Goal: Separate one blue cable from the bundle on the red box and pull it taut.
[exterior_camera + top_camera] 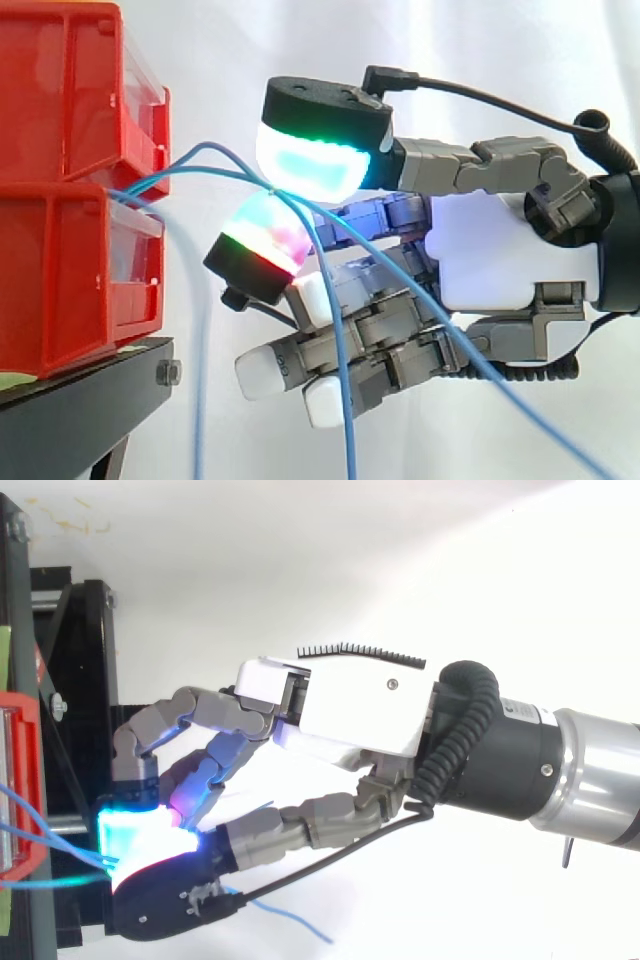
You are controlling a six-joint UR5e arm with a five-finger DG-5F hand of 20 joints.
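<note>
Fingertips [305, 160] are pinching two blue cables [210, 145]. The upper cyan-green pad and the lower magenta-red pad [262, 238] are clamping them from above and below, so the strands are being trapped at one spot rather than hooked. Other fingers [268, 372] are curling under, below the pinch, probably to keep clear of the slack strands [343, 400] hanging just beneath the pads.

Hand [355, 705] is sitting level, pads pointing at the red box [60, 250] just beyond the fingertips. The pinched cables are arcing loosely from the box front to the pads, so they're not taut yet.

My read: separation is looking unfinished, and tension is needing a pull away from the box. Risk: a second strand is meeting the pads right at the pinch and may be dragging along.
</note>
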